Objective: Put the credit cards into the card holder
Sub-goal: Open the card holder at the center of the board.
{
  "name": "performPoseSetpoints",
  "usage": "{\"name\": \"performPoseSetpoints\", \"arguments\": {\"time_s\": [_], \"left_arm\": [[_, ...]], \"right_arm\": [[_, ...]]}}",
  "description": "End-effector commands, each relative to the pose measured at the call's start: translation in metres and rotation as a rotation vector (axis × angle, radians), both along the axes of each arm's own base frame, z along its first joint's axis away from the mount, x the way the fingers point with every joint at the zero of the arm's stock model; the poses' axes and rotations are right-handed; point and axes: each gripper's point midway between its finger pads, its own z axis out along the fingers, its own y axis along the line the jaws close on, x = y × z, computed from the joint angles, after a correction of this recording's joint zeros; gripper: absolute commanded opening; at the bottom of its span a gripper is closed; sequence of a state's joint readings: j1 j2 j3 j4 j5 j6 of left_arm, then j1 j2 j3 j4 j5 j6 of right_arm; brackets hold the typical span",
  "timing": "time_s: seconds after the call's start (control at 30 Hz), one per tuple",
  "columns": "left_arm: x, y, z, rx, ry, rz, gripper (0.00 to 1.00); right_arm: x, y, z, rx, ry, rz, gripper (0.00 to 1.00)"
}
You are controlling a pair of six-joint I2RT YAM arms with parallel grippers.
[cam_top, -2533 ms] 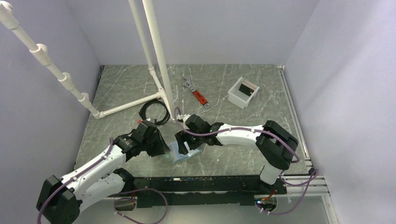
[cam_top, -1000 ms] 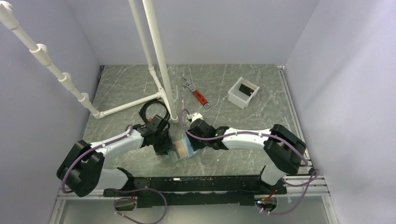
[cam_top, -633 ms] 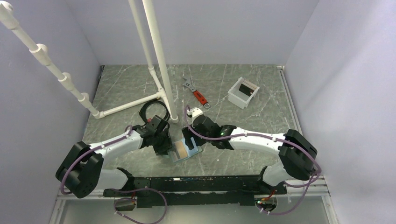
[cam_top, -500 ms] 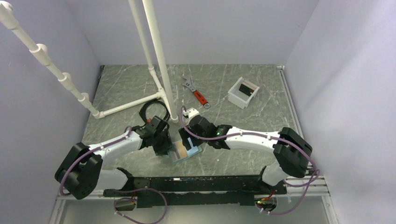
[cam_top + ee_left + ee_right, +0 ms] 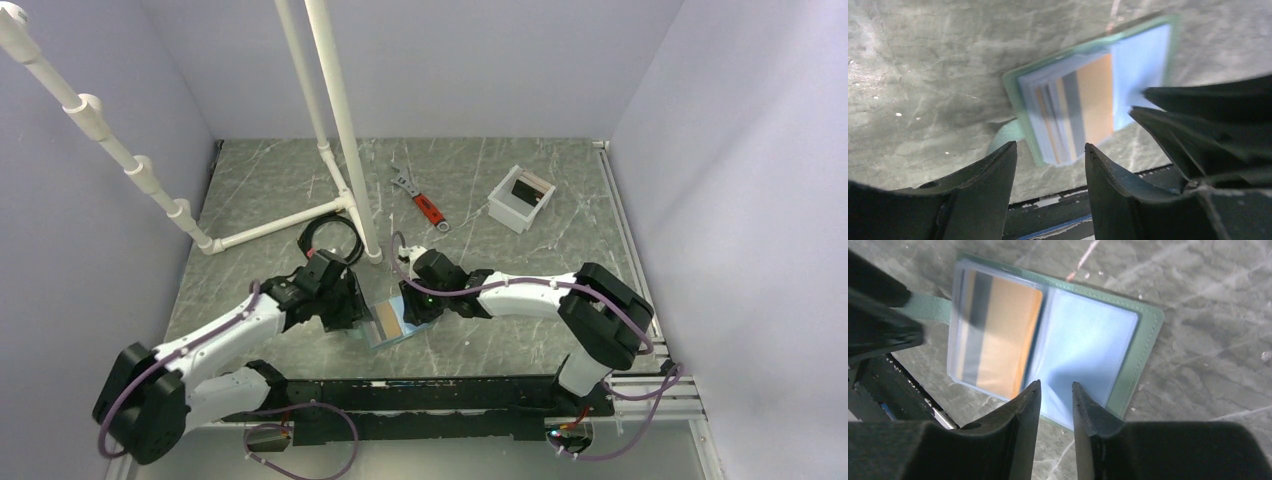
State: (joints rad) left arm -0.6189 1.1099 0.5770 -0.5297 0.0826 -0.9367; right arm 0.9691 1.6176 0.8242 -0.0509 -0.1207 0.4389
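1. Change. Over the last few seconds my right gripper has moved only a little and is still above the card holder's right leaf. My left arm has swung its shoulder outward, while my left gripper stays at the holder's left edge. The holder lies open and flat on the table. The tan-brown card now shows in the left leaf, where only pale blue showed before.

2. Meaning. I judge the tan-brown card seated. The right leaf shows a light blue face — possibly the light blue card in its sleeve, possibly an empty sleeve; the wrist views are too blurred to decide. Treat the task as at least half done.

3. Hand state. My left fingers stand well apart and hold nothing. My right fingers stand a narrow gap apart with nothing between them.

4. Position. In the left wrist view the holder lies just beyond my fingertips, its near corner over the gap. In the right wrist view the centre fold runs down to the left fingertip — the holder is directly beneath, and I cannot tell whether the tips touch it
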Motion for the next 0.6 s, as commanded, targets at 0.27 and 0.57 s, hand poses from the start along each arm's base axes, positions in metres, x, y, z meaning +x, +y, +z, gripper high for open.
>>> {"name": "performPoseSetpoints", "arguments": {"time_s": [0.27, 0.57], "left_arm": [[0.012, -0.022, 0.041, -0.136, -0.122, -0.055, 0.57], [-0.002, -0.012, -0.006, -0.067, -0.005, -0.026, 0.49]], "right_arm": [[-0.008, 0.03, 0.032, 0.202, 0.068, 0.059, 0.28], [-0.021, 0.041, 0.018, 0.261, 0.172, 0.094, 0.24]]}}
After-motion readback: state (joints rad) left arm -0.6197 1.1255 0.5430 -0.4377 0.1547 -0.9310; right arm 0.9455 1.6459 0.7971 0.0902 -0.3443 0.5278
